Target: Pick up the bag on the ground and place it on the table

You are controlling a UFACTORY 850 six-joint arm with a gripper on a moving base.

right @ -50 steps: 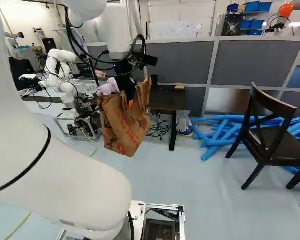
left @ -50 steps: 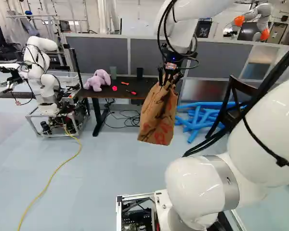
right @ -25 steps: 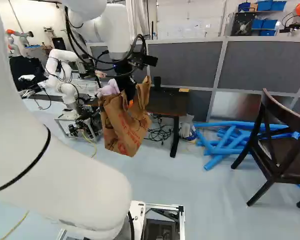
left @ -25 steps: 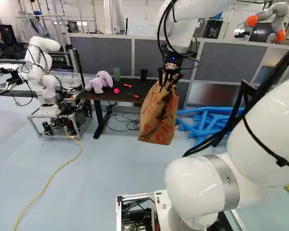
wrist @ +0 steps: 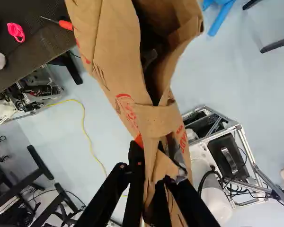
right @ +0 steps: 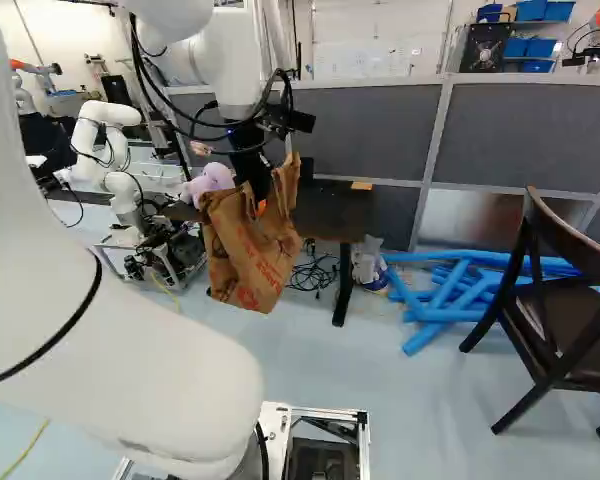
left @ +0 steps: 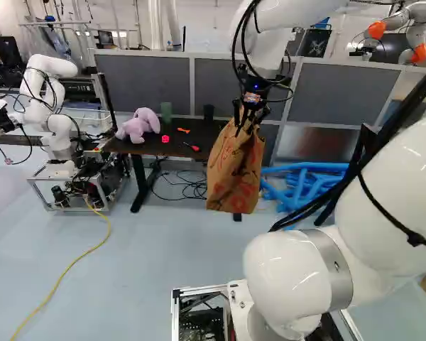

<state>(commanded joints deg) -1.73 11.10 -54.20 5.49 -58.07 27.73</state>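
Room: a grey partition (left: 149,82) crosses the upper part of the left base view, behind pale blue floor (left: 149,263).
Counter: dark, left of centre in that view's upper half; on its counter (left: 174,149) sit a lilac plush toy (left: 138,126), a green cup (left: 166,112) and a screwdriver (left: 192,147).
My tool: (left: 247,117) drawn in on the bag, crumpled paper pinched between both fingers.
Brown paper bag: (left: 234,170) hanging from me above the floor, upper centre of the left base view, mouth partly open.
Blue tubes: (right: 445,300) piled on the floor, right of centre in the right base view.
Wooden chair: (right: 570,290) right edge there, near the tubes.
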